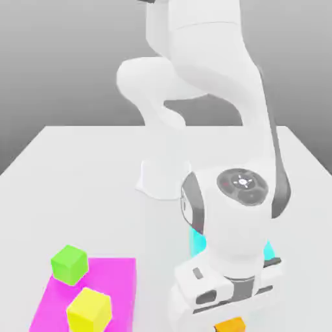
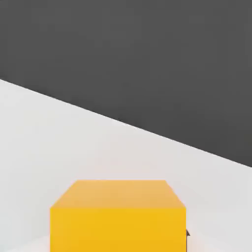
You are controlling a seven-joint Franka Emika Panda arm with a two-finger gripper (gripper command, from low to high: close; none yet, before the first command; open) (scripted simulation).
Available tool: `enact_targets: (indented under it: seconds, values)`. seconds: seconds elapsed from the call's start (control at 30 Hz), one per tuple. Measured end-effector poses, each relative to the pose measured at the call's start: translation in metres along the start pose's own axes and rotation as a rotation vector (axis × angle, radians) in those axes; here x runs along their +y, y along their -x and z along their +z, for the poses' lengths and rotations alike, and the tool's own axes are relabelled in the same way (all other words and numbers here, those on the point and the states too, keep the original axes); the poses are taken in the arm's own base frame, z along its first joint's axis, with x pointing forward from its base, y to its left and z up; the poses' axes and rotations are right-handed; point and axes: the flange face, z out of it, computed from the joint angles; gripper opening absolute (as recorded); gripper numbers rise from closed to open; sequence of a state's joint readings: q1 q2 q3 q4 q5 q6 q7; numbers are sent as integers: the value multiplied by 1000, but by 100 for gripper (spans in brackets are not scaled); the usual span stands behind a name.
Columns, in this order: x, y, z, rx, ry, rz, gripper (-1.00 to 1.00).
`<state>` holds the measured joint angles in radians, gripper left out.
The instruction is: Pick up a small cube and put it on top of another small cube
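Orange cube [image 1: 231, 325] is seen at the bottom edge of the exterior view, directly beneath the lowered hand of the white arm [image 1: 233, 214], toward the exterior view's right. Being a cube, no long axis is offered; in the hand view the orange cube [image 2: 118, 216] is presented with one flat face square to the camera and its top face level. Whether the fingers are released or clenched on it cannot be told, since they are hidden behind the hand's body. On the exterior view's left, a magenta mat [image 1: 117, 279] is laid flat on the white worktop [image 1: 84, 175]. A green cube [image 1: 69, 262] is set on the mat's far corner, and a yellow cube [image 1: 89, 310] is placed just beside it, nearer the camera. A cyan shape [image 1: 196, 241] is partly glimpsed behind the wrist.
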<state>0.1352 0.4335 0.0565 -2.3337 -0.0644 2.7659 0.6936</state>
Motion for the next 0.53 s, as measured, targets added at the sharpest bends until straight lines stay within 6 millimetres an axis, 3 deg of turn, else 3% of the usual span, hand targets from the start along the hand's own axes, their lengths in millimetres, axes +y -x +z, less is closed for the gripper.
enact_targets:
  seconds: [0.1,0.2,0.3,0.33,0.4,0.43,0.53]
  values:
    - [8,-7,-39,1,2,34,-100]
    - [67,-56,-81,6,9,282,-100]
    - [133,-91,-120,3,5,523,-100]
    - [155,-101,-125,1,2,603,-100]
    - [181,-112,-109,-1,-2,695,-100]
    - [186,-114,-96,-1,-2,711,100]
    - [186,-114,-96,-1,-2,711,100]
